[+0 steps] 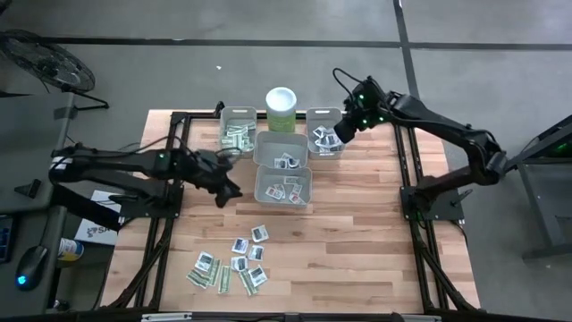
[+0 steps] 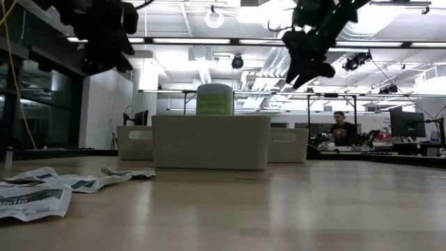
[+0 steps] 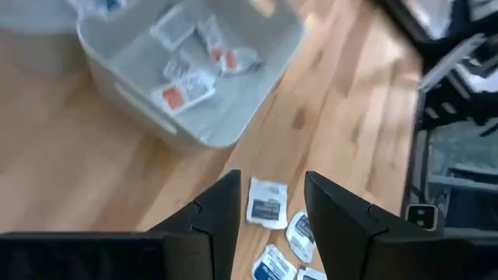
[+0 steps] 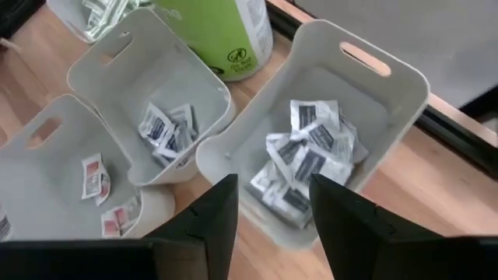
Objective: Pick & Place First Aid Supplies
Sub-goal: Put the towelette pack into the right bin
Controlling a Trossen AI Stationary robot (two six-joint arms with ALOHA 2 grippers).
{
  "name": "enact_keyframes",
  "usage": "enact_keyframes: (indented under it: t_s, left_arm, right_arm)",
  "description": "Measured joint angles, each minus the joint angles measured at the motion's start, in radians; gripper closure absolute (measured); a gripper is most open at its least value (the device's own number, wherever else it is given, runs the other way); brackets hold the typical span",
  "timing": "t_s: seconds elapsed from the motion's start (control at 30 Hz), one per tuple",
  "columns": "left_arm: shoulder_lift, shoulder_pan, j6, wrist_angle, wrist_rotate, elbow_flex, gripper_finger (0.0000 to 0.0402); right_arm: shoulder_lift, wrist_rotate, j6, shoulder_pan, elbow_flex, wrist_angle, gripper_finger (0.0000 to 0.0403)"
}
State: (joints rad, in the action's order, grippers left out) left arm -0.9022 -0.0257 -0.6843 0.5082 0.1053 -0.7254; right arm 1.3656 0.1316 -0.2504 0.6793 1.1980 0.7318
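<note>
The first aid supplies lie partly as loose packets (image 1: 234,264) flat on the wooden table near its front left. Others lie inside several grey bins. My left gripper (image 3: 272,179) hovers open above the table just left of the nearest bin (image 1: 284,188), with nothing between its fingers; one white packet (image 3: 267,204) lies on the wood below it. My right gripper (image 4: 272,183) hangs open and empty above the far right bin (image 4: 373,101), which holds white packets with dark print (image 4: 307,159).
A pale green canister with a white lid (image 1: 281,109) stands at the far edge between the bins. The far left bin (image 1: 238,130) holds green-white strips, the middle bin (image 1: 281,150) a few packets. Bare wood (image 1: 375,241) stretches across the near right.
</note>
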Motion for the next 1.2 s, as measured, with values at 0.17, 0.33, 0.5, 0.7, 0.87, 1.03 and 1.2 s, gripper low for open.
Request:
enact_keyframes:
  t_s: [0.17, 0.33, 0.5, 0.7, 0.87, 1.03, 1.2]
  left_arm:
    - [-0.114, 0.114, -0.260, -0.003, -0.095, 0.000, 0.0259]
    - [-0.233, 0.189, -0.561, -0.047, -0.142, 0.000, 0.0259]
    - [-0.336, 0.225, -0.687, -0.079, -0.139, 0.000, 0.0259]
    - [-0.432, 0.266, -0.752, -0.103, -0.168, 0.000, 0.0259]
    - [-0.507, 0.296, -0.828, -0.170, -0.182, -0.001, 0.0259]
    - [-0.569, 0.337, -0.926, -0.266, -0.178, -0.001, 0.0259]
    - [-0.613, 0.373, -1.034, -0.316, -0.184, -0.001, 0.0259]
  right_arm:
    - [-0.075, -0.084, -0.072, -0.070, 0.000, 0.087, 0.0249]
    - [-0.130, -0.176, -0.152, -0.151, 0.000, 0.176, 0.0249]
    - [-0.162, -0.245, -0.243, -0.233, 0.000, 0.217, 0.0249]
    - [-0.162, -0.303, -0.312, -0.334, 0.000, 0.224, 0.0249]
    - [-0.163, -0.345, -0.331, -0.402, 0.000, 0.225, 0.0249]
    - [-0.163, -0.352, -0.311, -0.468, 0.000, 0.261, 0.0249]
    - [-0.163, -0.409, -0.291, -0.539, 0.000, 0.340, 0.0249]
